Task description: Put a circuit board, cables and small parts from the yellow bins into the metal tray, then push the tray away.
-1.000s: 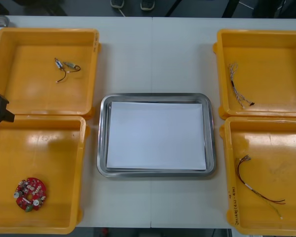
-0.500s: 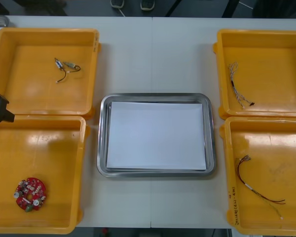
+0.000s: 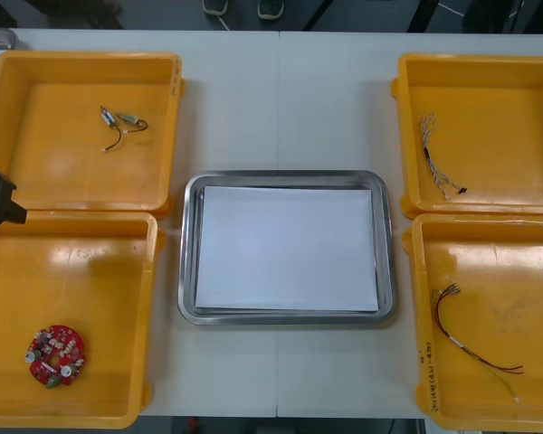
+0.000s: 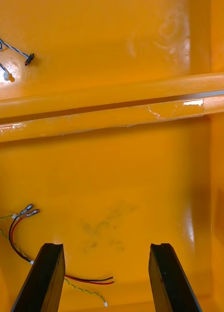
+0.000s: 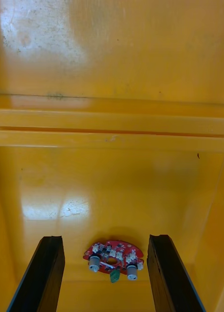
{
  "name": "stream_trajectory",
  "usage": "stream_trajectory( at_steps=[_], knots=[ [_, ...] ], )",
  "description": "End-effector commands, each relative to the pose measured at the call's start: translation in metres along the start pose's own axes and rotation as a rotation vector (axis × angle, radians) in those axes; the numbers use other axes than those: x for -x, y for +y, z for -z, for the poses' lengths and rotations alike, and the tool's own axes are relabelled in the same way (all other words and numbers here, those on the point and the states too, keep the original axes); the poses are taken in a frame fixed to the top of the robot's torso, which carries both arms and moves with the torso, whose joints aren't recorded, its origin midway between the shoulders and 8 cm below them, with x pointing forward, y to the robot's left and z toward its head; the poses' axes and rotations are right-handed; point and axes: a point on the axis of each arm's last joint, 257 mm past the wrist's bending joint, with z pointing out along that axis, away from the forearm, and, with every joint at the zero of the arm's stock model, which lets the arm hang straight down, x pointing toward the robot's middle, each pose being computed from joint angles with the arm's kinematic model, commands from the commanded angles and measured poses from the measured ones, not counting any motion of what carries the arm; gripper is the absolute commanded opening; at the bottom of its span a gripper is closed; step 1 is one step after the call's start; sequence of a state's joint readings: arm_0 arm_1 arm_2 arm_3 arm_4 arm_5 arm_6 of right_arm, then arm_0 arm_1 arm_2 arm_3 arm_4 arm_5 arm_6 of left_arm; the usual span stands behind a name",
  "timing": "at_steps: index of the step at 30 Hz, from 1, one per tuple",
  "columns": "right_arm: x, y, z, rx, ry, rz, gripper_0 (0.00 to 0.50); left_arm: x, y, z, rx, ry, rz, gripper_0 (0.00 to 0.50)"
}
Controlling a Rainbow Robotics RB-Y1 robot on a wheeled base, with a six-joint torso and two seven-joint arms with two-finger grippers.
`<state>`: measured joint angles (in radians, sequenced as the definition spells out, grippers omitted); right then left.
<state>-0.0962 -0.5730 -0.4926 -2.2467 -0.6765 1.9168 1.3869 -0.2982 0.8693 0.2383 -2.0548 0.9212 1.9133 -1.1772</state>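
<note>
A: left gripper (image 5: pixel 104 239)?
B: jaws open. circuit board (image 5: pixel 113 253) seen between fingers, lying in near-left yellow bin (image 3: pixel 100 298).
A: right gripper (image 4: pixel 106 245)?
B: open too, red and yellow cable (image 4: pixel 90 280) by its fingers. metal tray (image 3: pixel 188 271) sits between the yellow bins.

The light table (image 3: pixel 281 99) has a thin seam running from its far edge to its near edge, passing under the metal tray (image 3: pixel 188 253). The tray lies flat at the middle of the table, white inside, with a narrow strip of bare table on either side. Along the left edge the far-left yellow bin (image 3: pixel 63 163) and the near-left yellow bin (image 3: pixel 90 271) sit wall to wall, filling the stretch between the two left corners. Along the right edge the far-right yellow bin (image 3: pixel 498 108) and the near-right yellow bin (image 3: pixel 507 271) stand the same way.
</note>
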Motion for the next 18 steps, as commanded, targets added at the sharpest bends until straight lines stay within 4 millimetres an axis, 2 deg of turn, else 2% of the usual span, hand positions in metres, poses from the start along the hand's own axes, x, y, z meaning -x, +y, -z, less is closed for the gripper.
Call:
stream_trajectory(
  at_steps=[1,18],
  knots=[
    [-0.0045,0.0045,0.0033,0.002,-0.007,0.006,0.500,0.0039,0.0172,0.0145,0.043,-0.020,-0.070,0.500],
    [-0.0045,0.0045,0.0033,0.002,-0.007,0.006,0.500,0.0039,0.0172,0.0145,0.043,-0.020,-0.070,0.500]
  ],
)
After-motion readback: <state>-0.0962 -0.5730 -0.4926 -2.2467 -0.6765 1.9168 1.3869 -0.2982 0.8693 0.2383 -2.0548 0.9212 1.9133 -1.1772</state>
